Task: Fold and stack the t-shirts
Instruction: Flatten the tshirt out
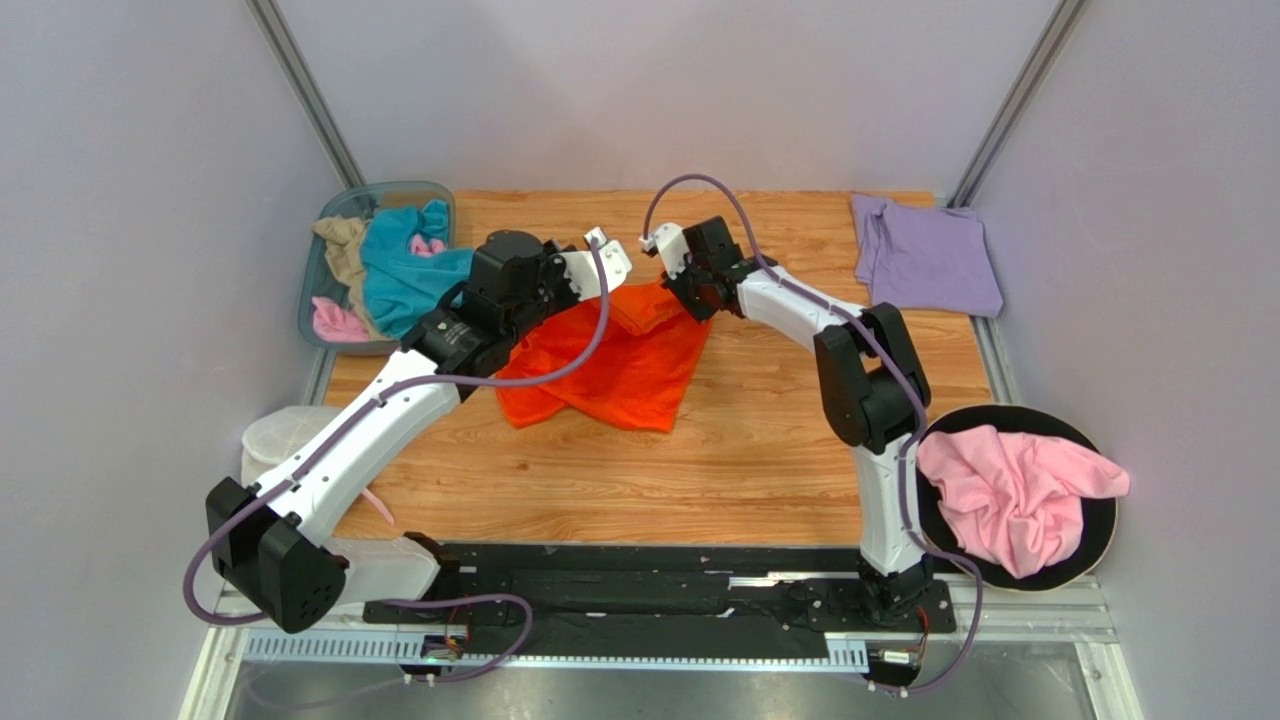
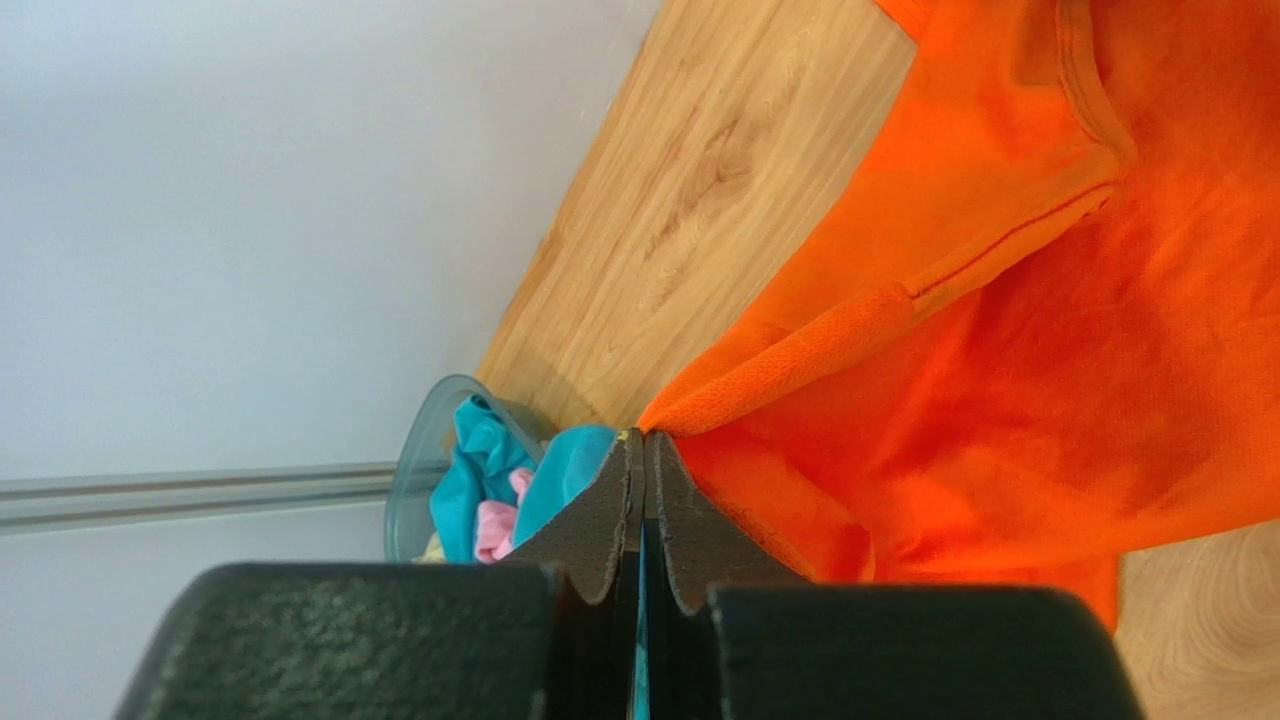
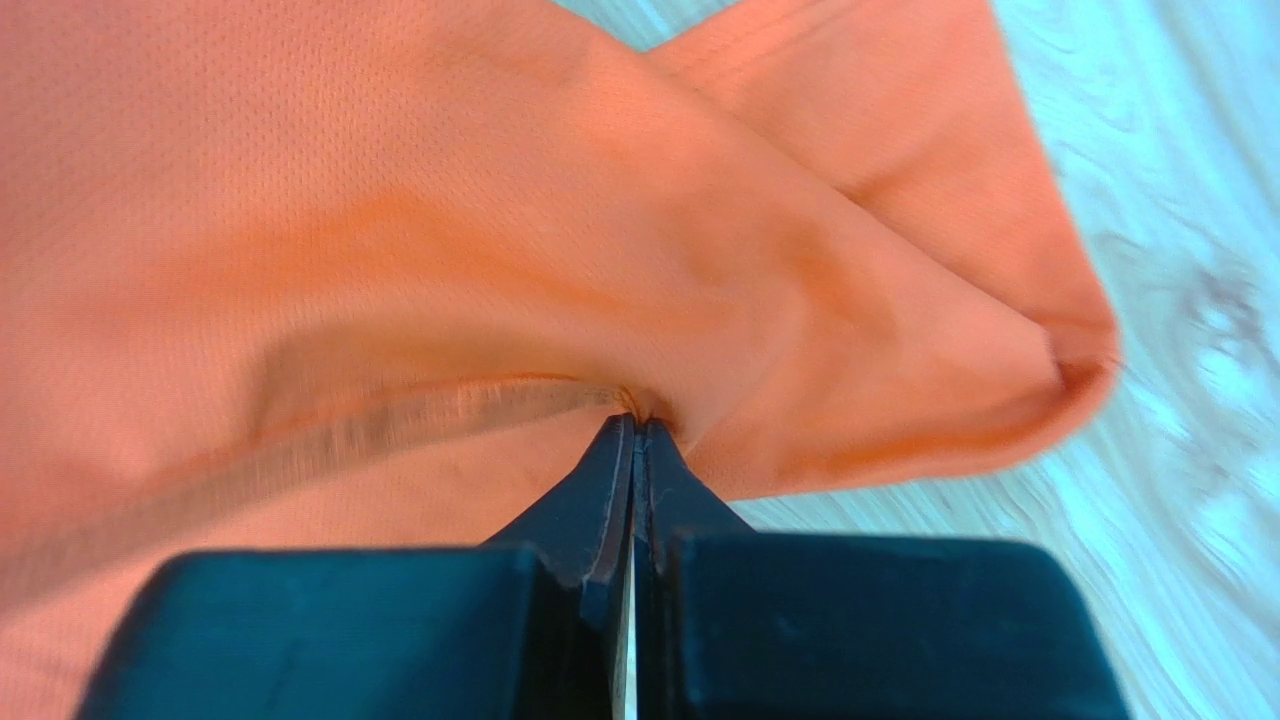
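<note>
The bright orange t-shirt [image 1: 616,368] hangs crumpled over the middle of the wooden table [image 1: 751,450], held up at one spot. My left gripper [image 1: 579,278] is shut on its edge near the sleeve hem, seen in the left wrist view [image 2: 643,438] with the orange cloth [image 2: 1052,330] to its right. My right gripper [image 1: 688,293] is shut on a fold of the same shirt, seen in the right wrist view [image 3: 634,428] with the cloth [image 3: 451,225] bunched at its tips. A folded pale lavender t-shirt [image 1: 924,255] lies at the back right.
A clear bin [image 1: 334,225] at the back left holds teal [image 1: 398,270], tan [image 1: 343,240] and pink cloth. A pink t-shirt [image 1: 1014,495] lies crumpled on a black round disc [image 1: 1089,435] at the right. A white pouch [image 1: 278,438] sits off the table's left edge.
</note>
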Controlling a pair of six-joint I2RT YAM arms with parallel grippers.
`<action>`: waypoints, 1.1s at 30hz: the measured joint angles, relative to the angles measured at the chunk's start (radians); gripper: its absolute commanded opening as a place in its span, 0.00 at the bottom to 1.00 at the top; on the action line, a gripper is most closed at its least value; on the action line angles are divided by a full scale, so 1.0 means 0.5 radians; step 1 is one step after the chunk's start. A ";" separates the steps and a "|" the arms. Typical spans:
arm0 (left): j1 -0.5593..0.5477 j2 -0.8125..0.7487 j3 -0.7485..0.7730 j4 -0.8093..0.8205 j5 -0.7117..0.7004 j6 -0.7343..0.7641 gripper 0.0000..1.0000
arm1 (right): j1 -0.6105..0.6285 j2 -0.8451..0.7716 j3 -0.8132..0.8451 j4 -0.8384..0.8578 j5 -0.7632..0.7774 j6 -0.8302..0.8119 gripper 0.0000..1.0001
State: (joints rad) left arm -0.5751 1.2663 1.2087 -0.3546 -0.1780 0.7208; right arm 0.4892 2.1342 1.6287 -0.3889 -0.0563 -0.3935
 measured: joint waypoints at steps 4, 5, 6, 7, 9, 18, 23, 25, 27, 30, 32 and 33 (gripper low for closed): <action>0.000 0.000 -0.028 -0.002 0.000 -0.002 0.00 | 0.001 -0.156 -0.031 -0.066 0.034 -0.004 0.13; 0.000 0.000 -0.030 -0.002 -0.001 -0.002 0.00 | 0.001 -0.211 -0.047 -0.068 0.035 -0.008 0.24; 0.000 0.000 -0.030 0.000 -0.001 -0.002 0.00 | 0.002 -0.258 -0.060 -0.069 0.035 -0.008 0.28; 0.000 0.000 -0.030 0.000 -0.001 -0.002 0.00 | 0.002 -0.311 -0.076 -0.069 0.032 -0.010 0.29; 0.000 0.000 -0.030 0.000 -0.001 -0.002 0.00 | 0.003 -0.399 -0.113 -0.056 0.023 -0.016 0.30; 0.000 0.000 -0.024 -0.002 -0.015 0.001 0.00 | 0.051 -0.449 -0.294 0.027 0.017 -0.052 0.34; 0.000 0.000 -0.002 0.002 -0.017 0.008 0.00 | 0.055 -0.372 -0.294 0.035 0.006 -0.097 0.52; 0.000 0.000 -0.002 0.005 -0.018 0.010 0.00 | 0.055 -0.346 -0.300 0.046 -0.014 -0.113 0.53; 0.000 0.000 -0.002 0.015 -0.022 0.016 0.00 | 0.055 -0.343 -0.337 0.083 -0.031 -0.122 0.54; 0.000 0.005 0.005 0.031 -0.027 0.040 0.00 | 0.063 -0.344 -0.431 0.194 -0.049 -0.128 0.54; 0.000 0.015 0.013 0.037 -0.030 0.055 0.00 | 0.068 -0.344 -0.487 0.230 -0.053 -0.128 0.54; 0.002 0.024 0.019 0.045 -0.031 0.062 0.00 | 0.072 -0.344 -0.513 0.243 -0.057 -0.128 0.54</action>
State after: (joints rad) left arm -0.5743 1.2785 1.2182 -0.3321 -0.1932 0.7517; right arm 0.5255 1.9621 1.3724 -0.2676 -0.0849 -0.4576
